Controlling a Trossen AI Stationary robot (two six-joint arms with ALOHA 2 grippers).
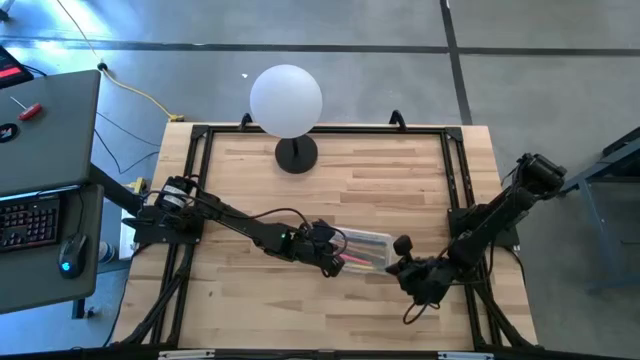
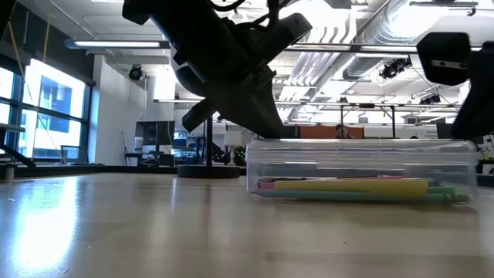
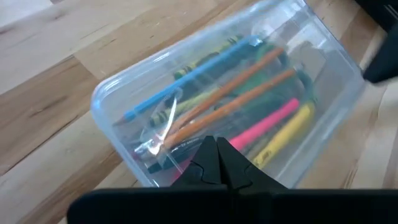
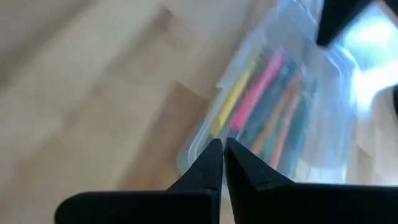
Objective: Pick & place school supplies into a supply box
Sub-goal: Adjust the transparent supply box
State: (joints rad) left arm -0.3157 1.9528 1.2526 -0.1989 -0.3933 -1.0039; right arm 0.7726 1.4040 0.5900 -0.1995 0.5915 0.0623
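The supply box [image 1: 366, 249] lies on the table [image 1: 330, 190] between the 2 arms with its clear lid on, and the school supplies [image 3: 236, 112] all appear to sit inside it, so the packing looks done. The left tool [image 1: 333, 262] hovers at one end with fingers pressed together, holding nothing. The right tool [image 1: 402, 266] hovers at the other end, likewise pinched shut and empty, probably after pressing or steadying the lid.

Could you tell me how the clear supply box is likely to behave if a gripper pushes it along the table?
The supply box sits flat on smooth wood, so it probably slides rather than tips. Its thin clear plastic looks light. The pens inside lie loose and may rattle or shift.
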